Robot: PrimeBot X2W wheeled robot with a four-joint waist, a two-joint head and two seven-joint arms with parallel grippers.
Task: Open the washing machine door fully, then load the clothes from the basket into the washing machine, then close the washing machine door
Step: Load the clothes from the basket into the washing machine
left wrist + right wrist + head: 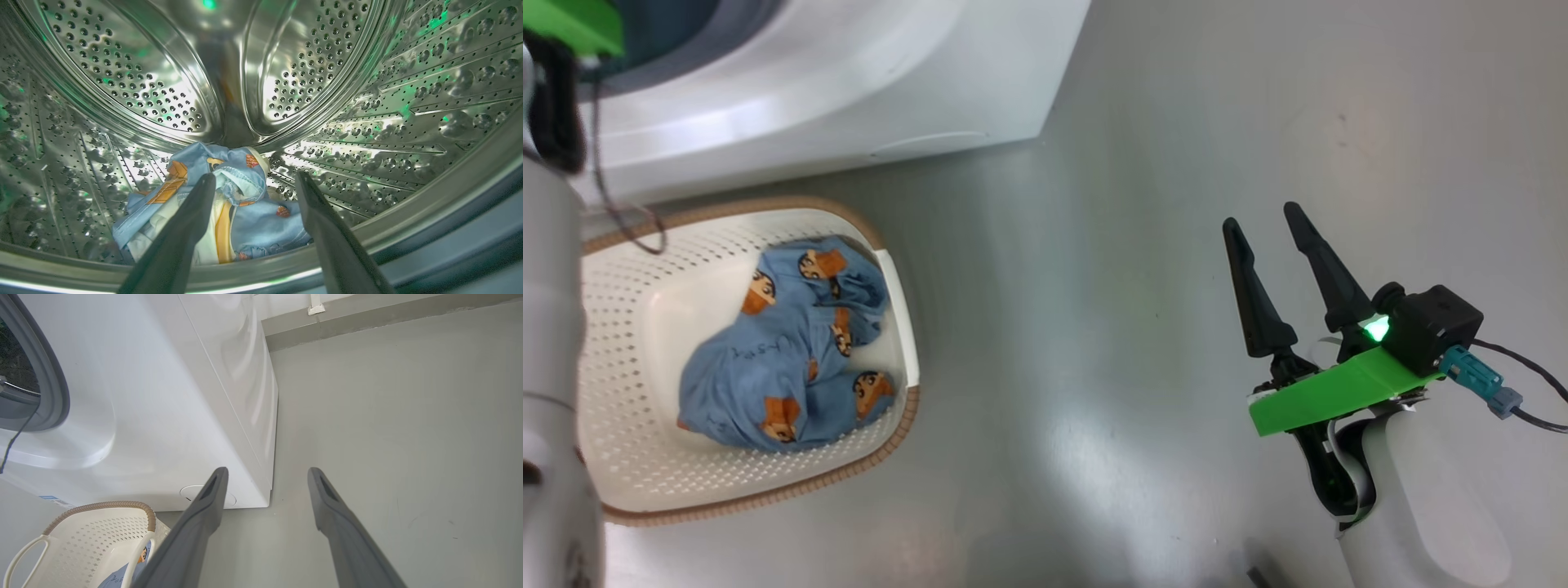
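**Loading stage.** The left gripper (pixel 255 174) is reaching inside the washing machine (pixel 849 82), its two fingers standing wide apart and pinching nothing. A heap of the clothes (pixel 253 220) is lying loose at the bottom of the steel drum (pixel 122 73), just beyond the fingertips and close behind the washing machine's front lip. The spread is reading as a let-go posture: the garments are resting under their own weight, apparently far enough inside the washing machine not to spill from its mouth. The basket (pixel 629 343) is sitting directly before the washing machine's front, probably so that one arm is able to serve both without the base travelling. A blue printed bundle (pixel 784 359) is lying in it, so loading is judged unfinished. The right gripper (pixel 1262 214) is hanging off the washing machine's front corner, over bare floor (pixel 1094 327), fingers likewise parted and empty, seemingly parked clear of the working arm's path.
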